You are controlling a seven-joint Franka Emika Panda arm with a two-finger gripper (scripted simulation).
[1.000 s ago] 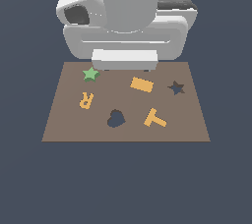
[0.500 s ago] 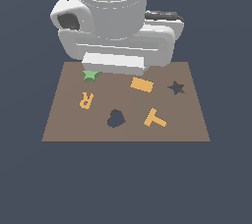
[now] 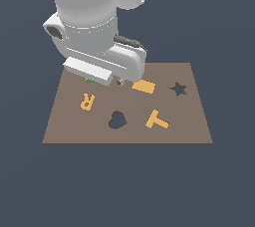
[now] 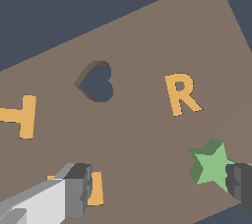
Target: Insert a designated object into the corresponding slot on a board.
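The green star (image 4: 209,161) lies flat on the brown board (image 4: 147,46), beside the orange R (image 4: 181,94). In the wrist view my gripper (image 4: 160,188) is open, its fingers (image 4: 78,191) spread wide, and the star sits close against the other finger rather than midway. In the exterior view the arm hangs low over the board's (image 3: 189,121) back part on the exterior view's left, hiding all but a sliver of the star (image 3: 88,79). The gripper (image 3: 103,80) is mostly hidden under the hand. The dark star-shaped slot (image 3: 179,89) is at the back on the exterior view's right, far from the gripper.
A dark heart-shaped cutout (image 3: 116,120) is in the board's middle front, also seen as the heart cutout (image 4: 97,81). An orange T (image 3: 157,119), an orange rectangle (image 3: 144,86) and the R (image 3: 87,101) sit on the board. Dark floor surrounds it.
The arm has shifted toward the exterior view's left and come down over the green star, which showed fully before and is now almost covered.
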